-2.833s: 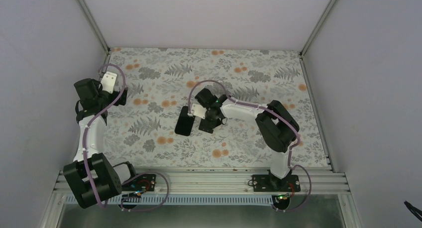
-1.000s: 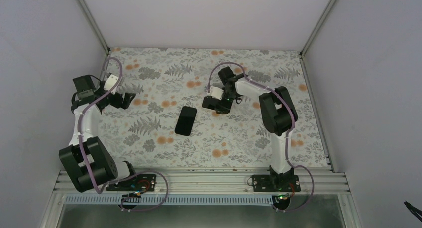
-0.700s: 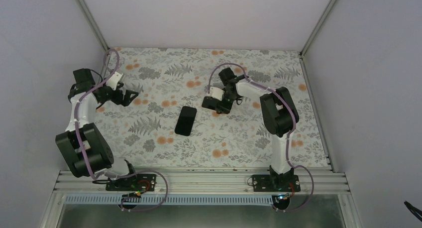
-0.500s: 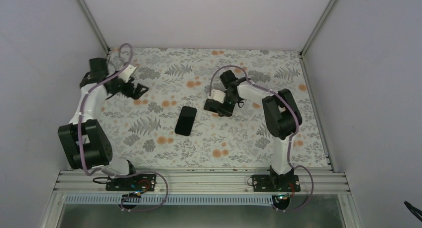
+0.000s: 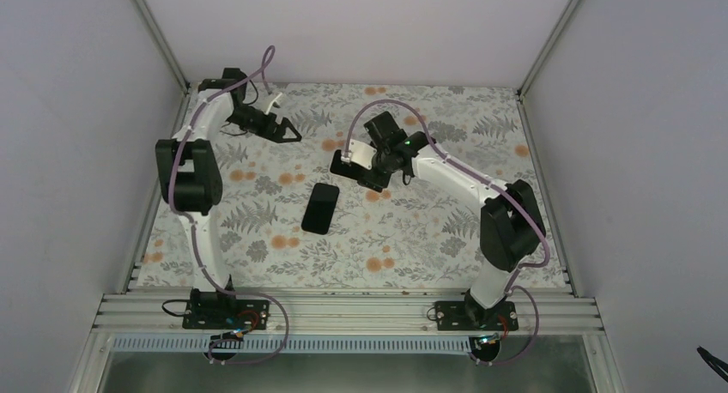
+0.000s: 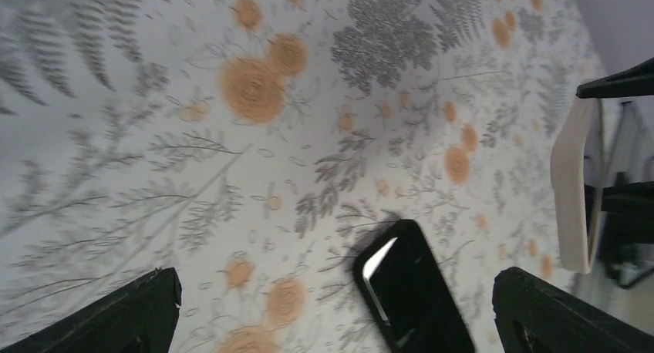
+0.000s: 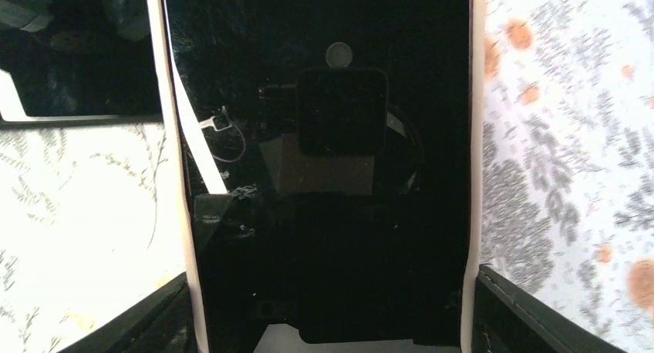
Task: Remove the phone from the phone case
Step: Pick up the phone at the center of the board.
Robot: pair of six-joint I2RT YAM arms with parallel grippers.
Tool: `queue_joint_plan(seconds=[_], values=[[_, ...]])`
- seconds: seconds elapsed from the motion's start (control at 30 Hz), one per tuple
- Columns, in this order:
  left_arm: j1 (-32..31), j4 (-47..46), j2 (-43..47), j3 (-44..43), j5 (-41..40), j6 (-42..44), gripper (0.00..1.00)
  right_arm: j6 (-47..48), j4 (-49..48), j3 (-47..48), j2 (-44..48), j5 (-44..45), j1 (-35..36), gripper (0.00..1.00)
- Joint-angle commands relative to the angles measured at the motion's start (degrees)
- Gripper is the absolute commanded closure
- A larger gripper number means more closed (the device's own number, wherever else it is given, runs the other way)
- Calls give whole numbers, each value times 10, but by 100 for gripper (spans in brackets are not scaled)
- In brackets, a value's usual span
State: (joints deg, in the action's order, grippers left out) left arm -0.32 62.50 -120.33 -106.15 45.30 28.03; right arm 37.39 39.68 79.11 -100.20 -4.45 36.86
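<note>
Gripping the case [image 7: 324, 176] across its width with the right gripper [image 5: 356, 168], one finger [image 7: 540, 322] pressed on each long white edge. Holding it above the table [image 5: 429, 230], a little beyond the middle toward the far edge, glossy black face turned to the wrist camera, with a square cutout and a small round hole near its upper end. Showing from the left wrist only as a thin curved white rim, edge on, at the right of that view.

Finding the phone [image 5: 320, 208] flat on the table close to the middle, glossy face up, out of the case and apart from it, just on the near-left side of the right gripper. Touching neither gripper; catching a bright glint at one corner of the dark glass.

Hanging the left gripper [image 5: 288, 131] over the far-left corner of the table, jaws spread wide and holding nothing, both black fingers [image 6: 131, 314] at the lower corners of its own view. Pointing toward the middle, with the phone well ahead of the fingertips.
</note>
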Motion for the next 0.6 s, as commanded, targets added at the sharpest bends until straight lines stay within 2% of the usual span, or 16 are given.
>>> queue_joint_plan(seconds=[0.0,0.17,0.57], values=[[-7,147,-49,-81,108,9,0,-24,-44,27,1,42,9,38],[-18,152,-61,-87,175,-8,0,-30,-74,42,-17,57,13,39],[-71,152,-76,-60,189,-10,0,-29,-84,91,-54,55,27,36]])
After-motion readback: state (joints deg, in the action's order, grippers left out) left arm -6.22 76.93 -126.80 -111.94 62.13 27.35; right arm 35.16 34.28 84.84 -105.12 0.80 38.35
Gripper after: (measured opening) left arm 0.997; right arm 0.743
